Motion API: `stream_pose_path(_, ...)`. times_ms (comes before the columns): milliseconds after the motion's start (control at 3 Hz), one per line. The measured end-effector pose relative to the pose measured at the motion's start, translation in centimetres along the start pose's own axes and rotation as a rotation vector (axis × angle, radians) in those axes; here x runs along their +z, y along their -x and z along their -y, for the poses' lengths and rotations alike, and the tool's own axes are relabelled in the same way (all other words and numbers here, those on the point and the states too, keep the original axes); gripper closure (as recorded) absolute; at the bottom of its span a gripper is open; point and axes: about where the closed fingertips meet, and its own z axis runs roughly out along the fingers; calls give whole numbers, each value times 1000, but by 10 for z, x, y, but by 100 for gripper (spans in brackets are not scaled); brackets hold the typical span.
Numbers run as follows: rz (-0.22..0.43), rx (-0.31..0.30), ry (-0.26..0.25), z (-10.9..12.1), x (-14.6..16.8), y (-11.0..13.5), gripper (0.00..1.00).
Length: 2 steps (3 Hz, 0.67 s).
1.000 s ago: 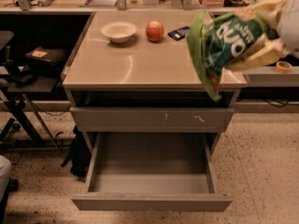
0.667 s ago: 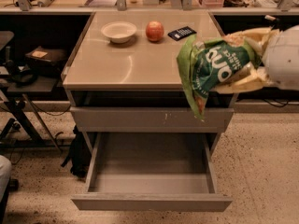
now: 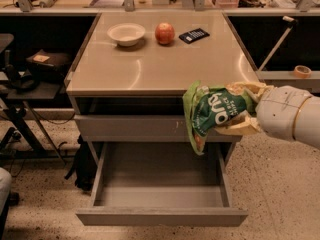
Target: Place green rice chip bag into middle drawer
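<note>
The gripper, just before the right front edge of the counter, has its jaws clamped on the green rice chip bag, which hangs over the right back part of the open middle drawer. I think it is best to go lower and more to the centre before letting go.

The tool, at the right of the view, had two pale tan fingers with a soft, padded look. The wrist housing was a rounded white shell with thin seam lines and a tan ring
</note>
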Motion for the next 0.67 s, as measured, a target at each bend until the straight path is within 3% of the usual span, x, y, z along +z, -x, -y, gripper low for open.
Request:
stream_pose_path(333,4,22,16,-9,7,-7,100)
stream_pose_path(667,-46,100,44,-46,41,-82,100)
